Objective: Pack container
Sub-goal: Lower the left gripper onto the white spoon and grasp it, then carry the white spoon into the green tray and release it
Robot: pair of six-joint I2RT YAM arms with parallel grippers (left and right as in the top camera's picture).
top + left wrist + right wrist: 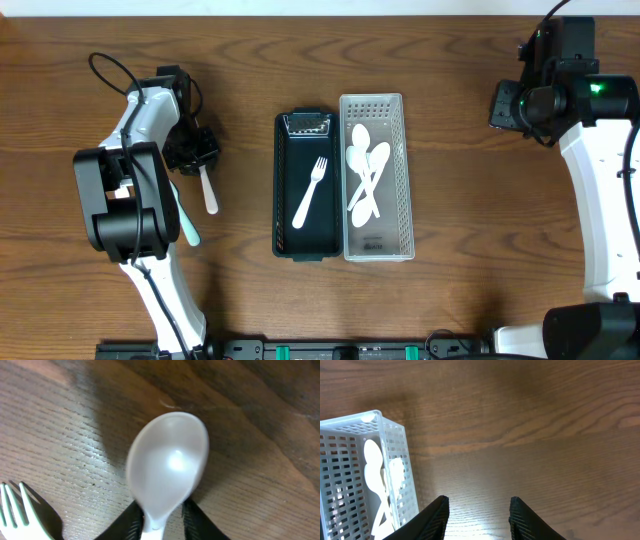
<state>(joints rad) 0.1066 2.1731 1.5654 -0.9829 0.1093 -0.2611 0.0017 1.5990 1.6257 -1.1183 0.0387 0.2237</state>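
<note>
White basket [403, 215] mid-table already holds spoons [365, 175], black tray [283, 190] one fork [310, 192] — my left gripper [195, 155] is closing around a loose spoon [167, 467] on the table at the left, teal fork [188, 228] unpacked beside it — right gripper [476, 510] spread, empty

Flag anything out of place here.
Nothing is damaged. A white spoon, straddled by the left gripper, and a mint fork lie loose on the table, outside the black tray and white basket; the basket's spoons lie crossed.

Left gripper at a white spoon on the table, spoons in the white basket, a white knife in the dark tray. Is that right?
No: the dark tray holds a white fork, not a knife, as the overhead view shows. The left gripper at the white spoon, spoons in the white basket: both correct.
</note>
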